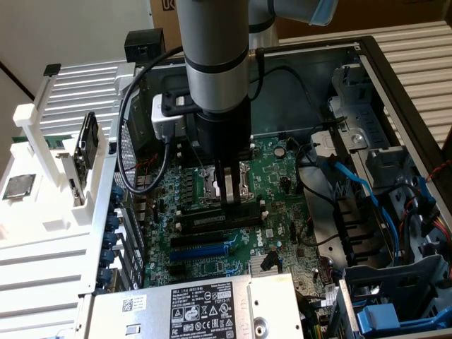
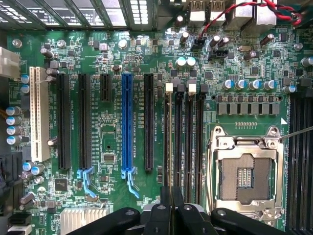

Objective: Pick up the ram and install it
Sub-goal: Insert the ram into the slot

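At the exterior view's left stands a white rack [image 1: 42, 233], with a square silver processor chip [image 1: 18, 186] lying flat on its near-left part. Toward the rack's right edge, just beside the computer case [image 1: 304, 60], a narrow dark board with a pale patch stands in a holder. I take it for another card, not the ram; little green shows on it. Its long axis runs up the picture, low end near and high end far. Whether it stands on end or rests on a long edge I cannot tell. That axis lies across the 4 memory slots [image 1: 219, 221], which run left to right on the motherboard [image 2: 112, 127].

By its build, the ram should be light and stiff but thin and fragile, likelier to crack than to flex, with a smooth sticker face. The safest hold looks to be a pinch across the 2 flat faces at the middle of the free long edge, clear of the contacts.

Right of the rack, at the ram, the gripper [image 1: 227, 203] hangs inside the case above the slots, beside the empty processor socket [image 2: 244, 169]. Its 2 fingers are drawn almost together, and I see the thin edge of the ram between them.
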